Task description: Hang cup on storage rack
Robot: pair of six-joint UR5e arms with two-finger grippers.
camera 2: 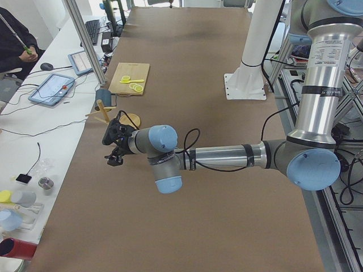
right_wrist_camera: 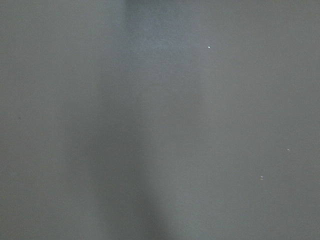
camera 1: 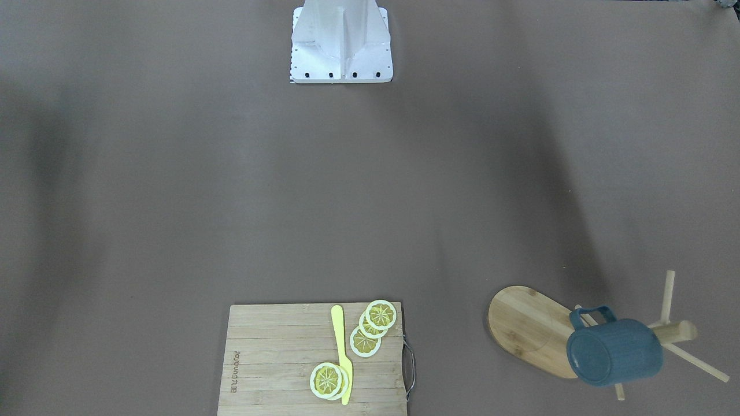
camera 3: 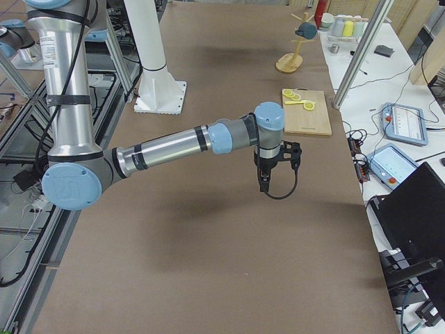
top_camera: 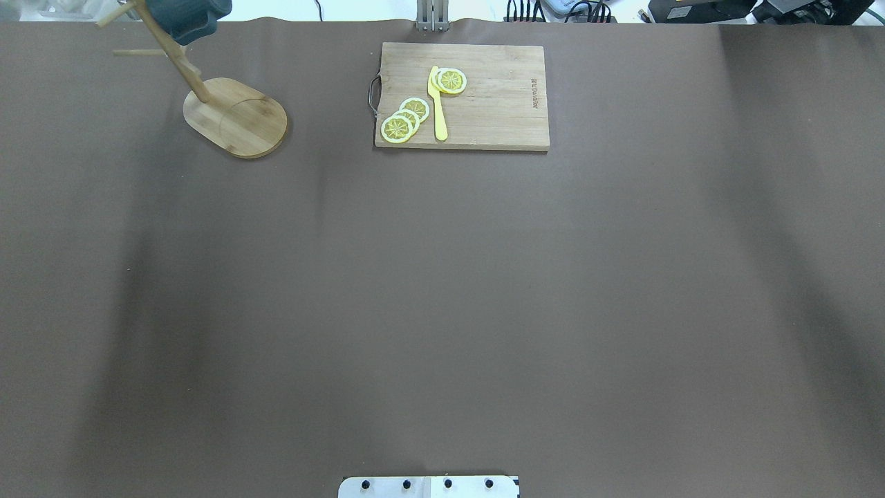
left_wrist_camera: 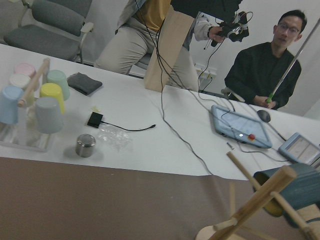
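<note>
The slate-blue ribbed cup [camera 1: 615, 351] hangs by its handle on a peg of the bamboo storage rack [camera 1: 523, 329], free of any gripper. Both also show at the overhead view's far left corner, the cup [top_camera: 190, 17] above the rack's oval base [top_camera: 238, 121], and in the left wrist view, cup [left_wrist_camera: 300, 187] and post [left_wrist_camera: 260, 200]. My left gripper [camera 2: 115, 160] shows only in the exterior left view, hanging over the table short of the rack [camera 2: 130, 120]. My right gripper [camera 3: 263, 186] shows only in the exterior right view, over the mid table. Both grippers are open.
A slatted cutting board [top_camera: 484, 104] with lemon slices [top_camera: 404, 119] and a yellow knife [top_camera: 437, 104] lies at the far middle. The robot's base plate [camera 1: 341, 58] is at the near edge. A side table with pastel cups [left_wrist_camera: 47, 102] and seated people lies beyond the rack.
</note>
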